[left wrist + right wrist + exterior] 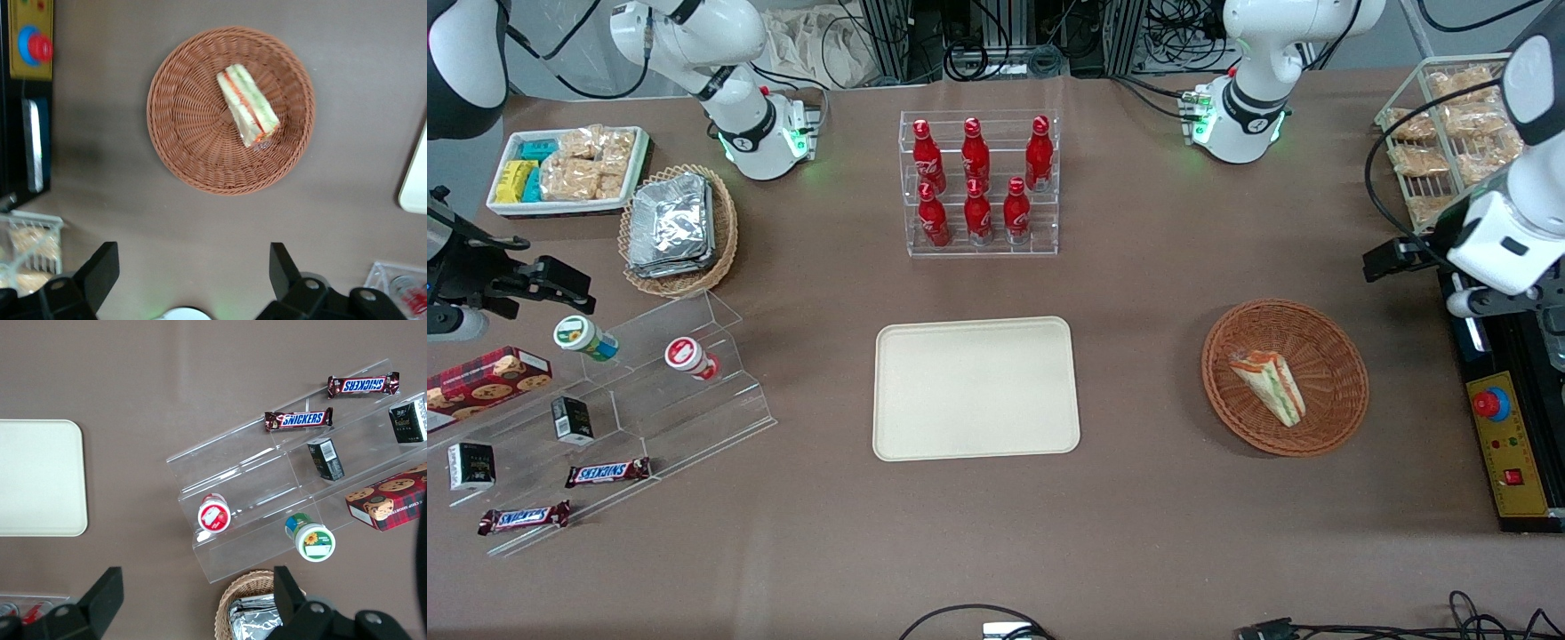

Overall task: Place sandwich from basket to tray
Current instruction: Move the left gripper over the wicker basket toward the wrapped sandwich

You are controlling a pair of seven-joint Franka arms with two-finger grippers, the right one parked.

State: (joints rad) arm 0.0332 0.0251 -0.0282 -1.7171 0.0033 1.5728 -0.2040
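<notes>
Wicker basket w/ sandwich below open gripper, apart.

Wrapped sandwich in wicker basket

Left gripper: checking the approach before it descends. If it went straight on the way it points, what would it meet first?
Probably bare table, short of the basket and sandwich. The gripper is open and high; depth is unclear.
</notes>
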